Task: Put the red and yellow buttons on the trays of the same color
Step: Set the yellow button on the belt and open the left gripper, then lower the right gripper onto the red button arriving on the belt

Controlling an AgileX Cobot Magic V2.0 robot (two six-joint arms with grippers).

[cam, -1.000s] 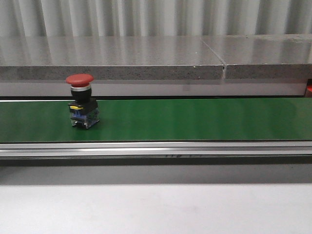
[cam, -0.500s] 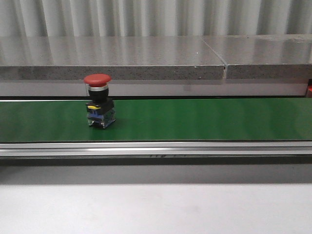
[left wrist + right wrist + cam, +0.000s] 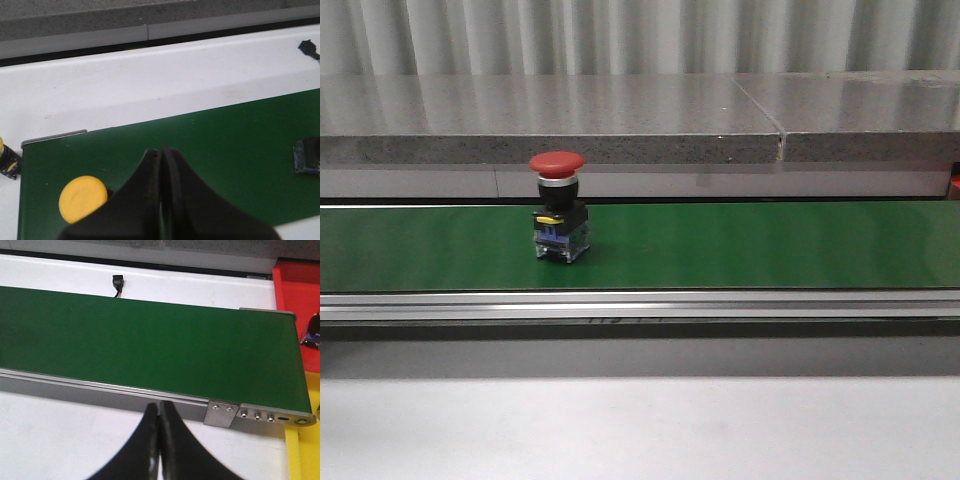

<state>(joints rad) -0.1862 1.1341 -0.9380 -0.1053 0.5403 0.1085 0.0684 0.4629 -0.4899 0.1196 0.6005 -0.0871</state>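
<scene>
A red button (image 3: pixel 558 205) with a mushroom cap stands upright on the green conveyor belt (image 3: pixel 740 245), left of centre in the front view. In the left wrist view a yellow button (image 3: pixel 82 198) sits on the belt beside my left gripper (image 3: pixel 162 155), which is shut with nothing in it. My right gripper (image 3: pixel 159 410) is shut and empty over the white table, just short of the belt's near rail. A red tray (image 3: pixel 297 287) and the edge of a yellow tray (image 3: pixel 303 450) lie past the belt's end in the right wrist view.
A stone ledge (image 3: pixel 620 120) runs behind the belt. Another button body (image 3: pixel 306 156) shows at the left wrist view's edge, and a part (image 3: pixel 7 161) lies off the belt's end. A button with a dark body sits in the red tray. A small black connector (image 3: pixel 118 283) lies beyond the belt.
The red button has travelled to the right along the belt, from the far left toward the centre. Neither gripper shows in the front view.
</scene>
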